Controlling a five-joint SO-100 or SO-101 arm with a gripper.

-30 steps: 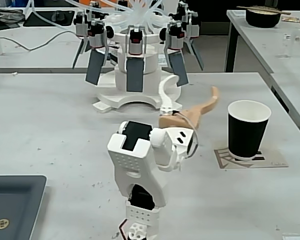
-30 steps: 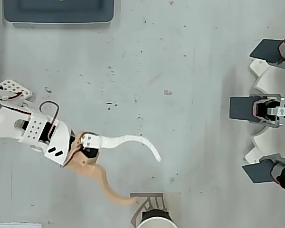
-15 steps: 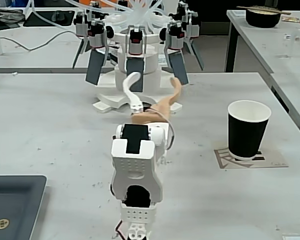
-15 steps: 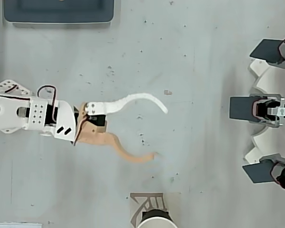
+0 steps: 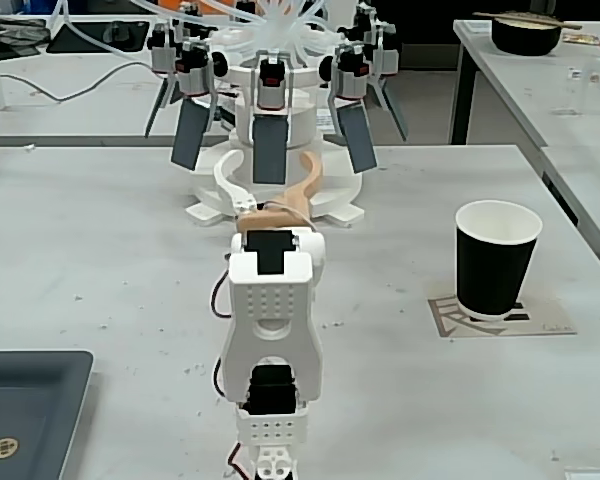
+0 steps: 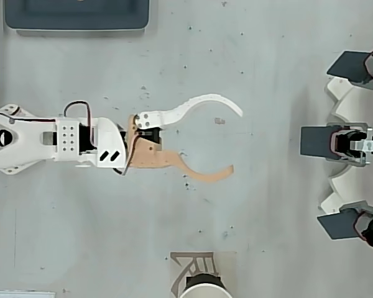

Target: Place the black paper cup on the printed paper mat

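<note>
the tall tapered black paper cup with a white rolled rim (image 5: 496, 258) stands upright at the right of the fixed view, its base resting on the small beige paper mat printed with black bars and thin lines (image 5: 546, 322), whose corners show around it. in the overhead view only the cup's white rim (image 6: 202, 288) and part of the mat (image 6: 193, 261) show at the bottom edge. judging by this, the placement looks done.

the white arm's gripper (image 6: 235, 141), one curved white finger and one curved tan finger, sits in the middle of the overhead view with its jaws spread wide and nothing between them, well apart from the cup; that suits a release and retreat.

a dark grey tray (image 5: 25, 405) lies at the lower left of the fixed view, a dark bowl with chopsticks (image 5: 526, 32) at the upper right. no writing on the mat is legible.
</note>
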